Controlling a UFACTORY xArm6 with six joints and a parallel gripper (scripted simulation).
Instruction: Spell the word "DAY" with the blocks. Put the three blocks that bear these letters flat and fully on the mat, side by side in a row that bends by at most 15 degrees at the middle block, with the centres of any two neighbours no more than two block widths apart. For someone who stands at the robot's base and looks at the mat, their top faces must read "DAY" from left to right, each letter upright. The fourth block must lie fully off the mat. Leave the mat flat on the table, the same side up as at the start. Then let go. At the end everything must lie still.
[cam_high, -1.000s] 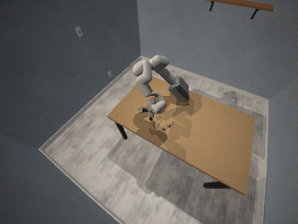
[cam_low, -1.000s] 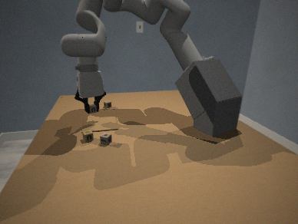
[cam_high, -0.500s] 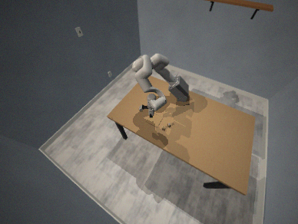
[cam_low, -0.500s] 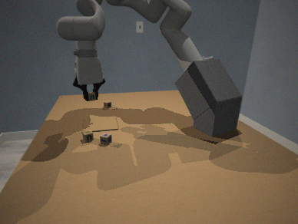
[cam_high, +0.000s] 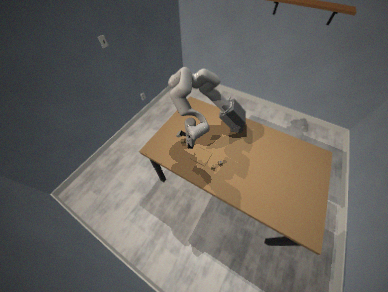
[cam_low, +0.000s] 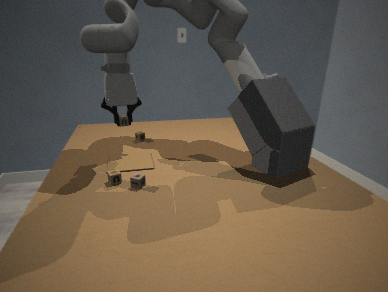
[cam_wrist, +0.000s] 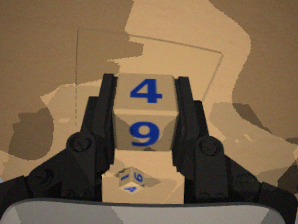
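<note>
your table (cam_low: 280, 235) carries the thin mat (cam_low: 135, 161), two blocks (cam_low: 114, 177) at its near edge and one (cam_low: 140, 136) beyond. the gripper (cam_low: 123, 120) is clamped on the fourth block (cam_wrist: 145, 112), aloft. judged mid-carry: next, lower it where it belongs.

Tan table (cam_low: 280, 240): thin mat (cam_low: 137, 161), two blocks (cam_low: 114, 177) (cam_low: 138, 181) near its edge, third block (cam_low: 140, 136) beyond

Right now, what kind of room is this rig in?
Probably a plain indoor room set up as a test cell: blue-grey walls with a light switch, a wall shelf, grey floor, and one wooden table carrying the arm and letter blocks.
</note>
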